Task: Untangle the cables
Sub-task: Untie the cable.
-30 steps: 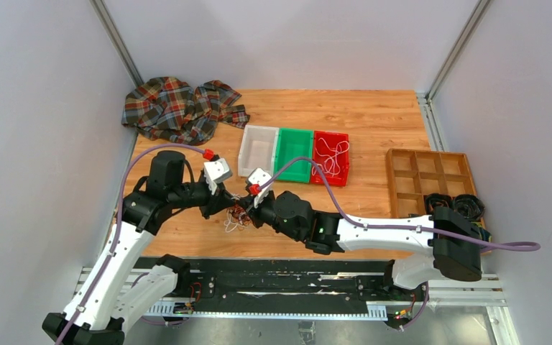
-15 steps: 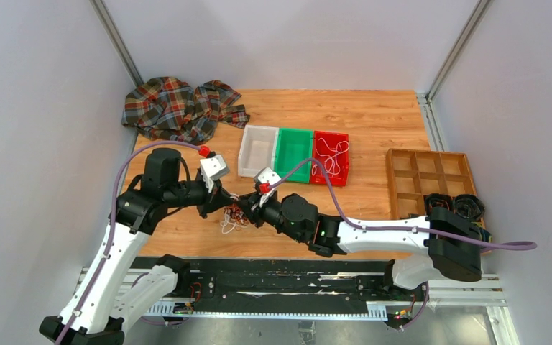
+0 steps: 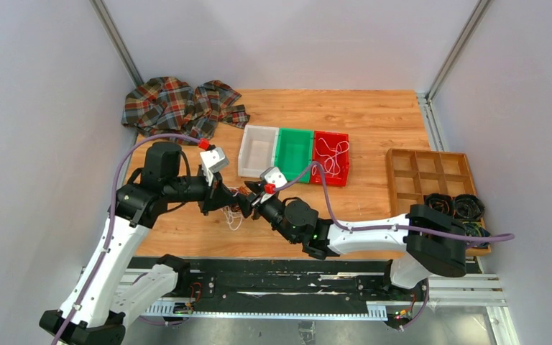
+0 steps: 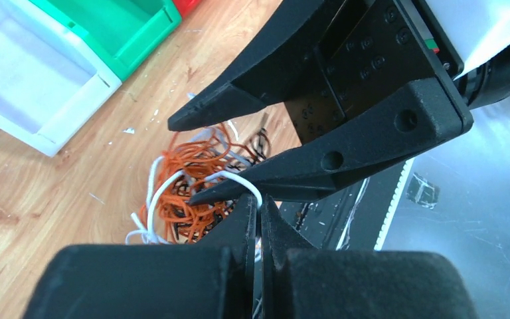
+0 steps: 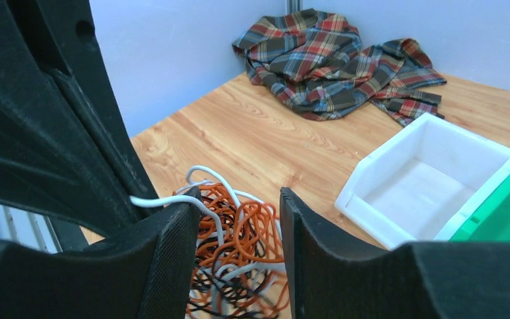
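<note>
From above: cables (image 3: 234, 213) bunched in one small knot held up above the counter (image 3: 381, 115), near-left, just short of the white bin (image 3: 243, 152). Left end effector (image 3: 224, 200) and right end effector (image 3: 249, 204) tip to tip over that knot, arms bent in from opposite sides, most likely so as to draw strands apart in two directions. A separate white strand (image 3: 333, 154) in the red bin (image 3: 330, 134), well apart from the knot; green bin (image 3: 294, 130) between red and white. Plaid cloth (image 3: 180, 108) and wooden tray (image 3: 424, 180) far off, no part of this step. From the left wrist: left tips pressed together on a white cable (image 4: 236, 177), pinched at the crown of its loop and held above the orange cable (image 4: 184, 166) coils, apparently to anchor one strand for pulling against. Right fingers spread just beyond, one above that loop, one seemingly threaded under it. From the right wrist: jaws apart, straddling the knot and clamping nothing; white cable running past one finger toward the left end effector; black cable (image 5: 202, 282) lowest in the heap. By judgement, a fresh bite being sought, with orange and black not yet parted.
</note>
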Available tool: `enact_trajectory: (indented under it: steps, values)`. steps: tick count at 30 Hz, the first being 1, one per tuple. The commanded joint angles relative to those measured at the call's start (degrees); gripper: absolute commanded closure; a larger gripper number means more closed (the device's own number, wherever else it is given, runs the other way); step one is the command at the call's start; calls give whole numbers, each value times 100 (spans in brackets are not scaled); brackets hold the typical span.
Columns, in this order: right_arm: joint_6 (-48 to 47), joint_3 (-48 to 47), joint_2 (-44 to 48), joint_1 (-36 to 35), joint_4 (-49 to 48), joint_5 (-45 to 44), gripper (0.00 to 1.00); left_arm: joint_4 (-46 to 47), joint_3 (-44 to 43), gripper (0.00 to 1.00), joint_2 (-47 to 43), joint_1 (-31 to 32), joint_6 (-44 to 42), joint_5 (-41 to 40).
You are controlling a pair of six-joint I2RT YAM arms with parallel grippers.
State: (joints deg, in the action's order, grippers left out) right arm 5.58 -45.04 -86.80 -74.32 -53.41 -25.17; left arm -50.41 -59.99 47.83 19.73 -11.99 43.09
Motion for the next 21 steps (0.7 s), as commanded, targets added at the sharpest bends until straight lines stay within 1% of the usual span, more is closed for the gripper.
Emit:
enact_trajectory:
  steps: [1, 5, 9, 11, 16, 21]
  values:
    - [-218, -82, -293, -33, -922, -342, 52, -234, -225, 99, 49, 40, -46, 463]
    - [-215, 24, -639, -34, -971, -483, 52, -463, -516, 99, 138, 39, -191, 818]
    - [-18, 313, -954, -36, -985, -1541, 54, -547, -978, 99, 215, 38, -196, 944]
    - [52, 446, -1116, -38, -1038, -1846, 55, -549, -1214, 99, 234, 33, -180, 914]
    - [296, 679, -1268, -38, -943, -2116, 57, -552, -1738, 99, 277, 33, -144, 793]
    - [561, 930, -1297, -33, -797, -2283, 58, -549, -2268, 100, 348, 35, -262, 259]
